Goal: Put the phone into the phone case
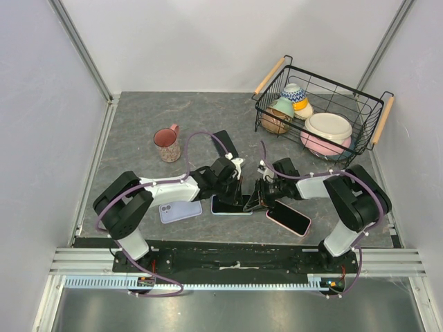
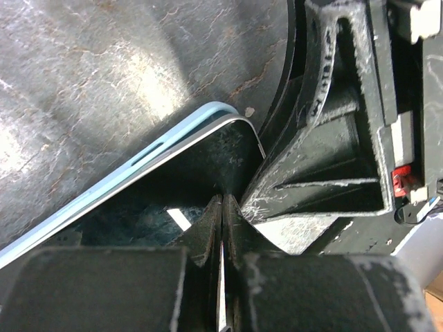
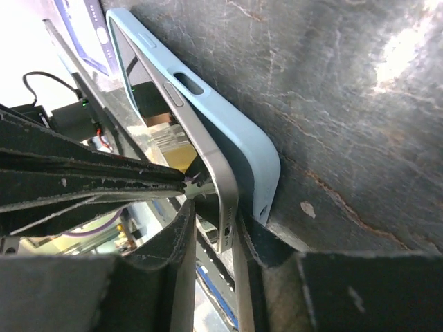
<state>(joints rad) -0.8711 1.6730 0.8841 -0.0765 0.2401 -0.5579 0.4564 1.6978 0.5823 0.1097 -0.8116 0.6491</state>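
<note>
phone (image 1: 227,205) lies flat, screen up, on the surface (image 1: 138,124), front centre, between the two arms. Long axis runs left-right, roughly parallel to the near edge.

It sits in the light blue phone case (image 3: 239,128). At the right-hand corner the silver frame stands proud of the case lip, so it doesn't look fully seated there.

left claw (image 2: 221,204): fully closed, nothing between the fingers. Tips point down onto the dark screen, just inside that right-hand corner.

right claw (image 3: 216,218): narrow gap. Phone corner sits in the gap, one finger on either side. Can't tell whether the pads are pressing on it.

The two claws are almost touching, meeting over the same end of the phone.

Also on the surface:
- lavender phone (image 1: 180,211), back up, just left of the cased one
- pink-cased phone (image 1: 288,218), to the right, angled
</note>
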